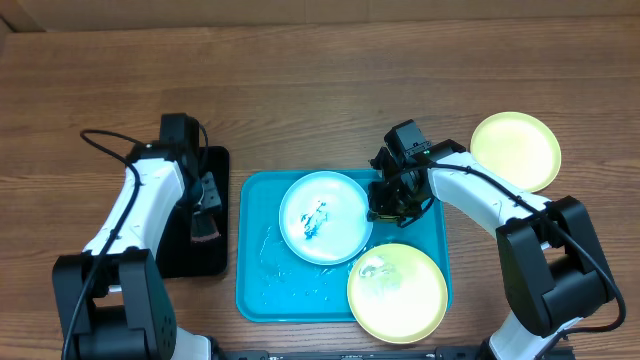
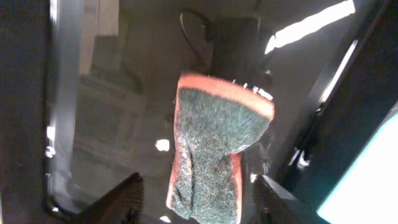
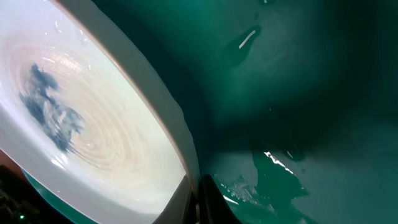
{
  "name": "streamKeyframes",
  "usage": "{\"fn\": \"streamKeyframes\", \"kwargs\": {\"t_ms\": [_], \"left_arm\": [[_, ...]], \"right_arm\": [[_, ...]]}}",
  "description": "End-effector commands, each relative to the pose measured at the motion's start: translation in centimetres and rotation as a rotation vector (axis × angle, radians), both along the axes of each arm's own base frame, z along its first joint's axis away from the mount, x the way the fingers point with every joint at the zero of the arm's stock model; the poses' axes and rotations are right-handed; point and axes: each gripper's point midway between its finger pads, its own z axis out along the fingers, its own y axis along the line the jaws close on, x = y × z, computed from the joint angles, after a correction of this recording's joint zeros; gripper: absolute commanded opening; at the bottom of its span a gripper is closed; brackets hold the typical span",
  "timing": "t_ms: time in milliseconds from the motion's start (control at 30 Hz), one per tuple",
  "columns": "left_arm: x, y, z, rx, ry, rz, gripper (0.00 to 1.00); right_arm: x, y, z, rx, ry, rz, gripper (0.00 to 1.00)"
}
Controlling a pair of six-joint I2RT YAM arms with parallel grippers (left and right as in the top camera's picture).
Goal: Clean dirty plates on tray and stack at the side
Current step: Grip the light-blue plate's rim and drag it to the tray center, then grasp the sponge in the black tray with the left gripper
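Wooden table (image 1: pixel 320 60): the scribbled blue plate (image 1: pixel 340 200) lies on the tray (image 1: pixel 262 300), its right rim pinched by the right gripper (image 1: pixel 385 205). On the black tray (image 1: pixel 215 165) at left, the left gripper (image 2: pixel 200 198) has fingers apart beside the sponge (image 2: pixel 217 124). Best to grasp it squarely, low on its sides.

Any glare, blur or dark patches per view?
Overhead: even light, sharp, small glints on the wet tray. Left wrist: dim, glare streaks on the black tray, sponge sharp. Right wrist: close-up, blue plate soft, tray shadowed.
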Motion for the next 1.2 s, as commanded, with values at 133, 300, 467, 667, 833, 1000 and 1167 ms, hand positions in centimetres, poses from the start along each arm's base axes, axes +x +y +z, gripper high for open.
{"fn": "streamKeyframes", "kwargs": {"t_ms": [133,300,467,667,833,1000,1167], "left_arm": [[-0.4,-0.2,-1.8,-0.008,-0.012,0.003,0.20],[0.0,0.0,-2.2,-0.001,-0.037,0.010,0.28],[-0.1,0.2,-2.4,-0.001,-0.044,0.043,0.53],[-0.2,0.2,-2.7,-0.001,-0.045,0.043,0.34],[-0.9,0.1,-3.9,-0.001,-0.041,0.043,0.33],[-1.1,0.1,-4.2,-0.002,-0.042,0.051,0.15],[-0.8,0.1,-4.0,-0.001,-0.054,0.050,0.04]], "right_arm": [[-0.7,0.1,0.0,0.006,0.030,0.001,0.04],[-1.2,-0.1,0.0,-0.004,0.050,0.001,0.04],[-1.5,-0.3,0.0,-0.011,0.065,0.001,0.04],[-1.5,-0.3,0.0,-0.011,0.066,0.001,0.04],[-1.7,-0.3,0.0,-0.014,0.073,0.001,0.04],[-1.8,-0.4,0.0,-0.015,0.076,0.001,0.04],[-1.8,-0.4,0.0,-0.015,0.076,0.001,0.04]]}}
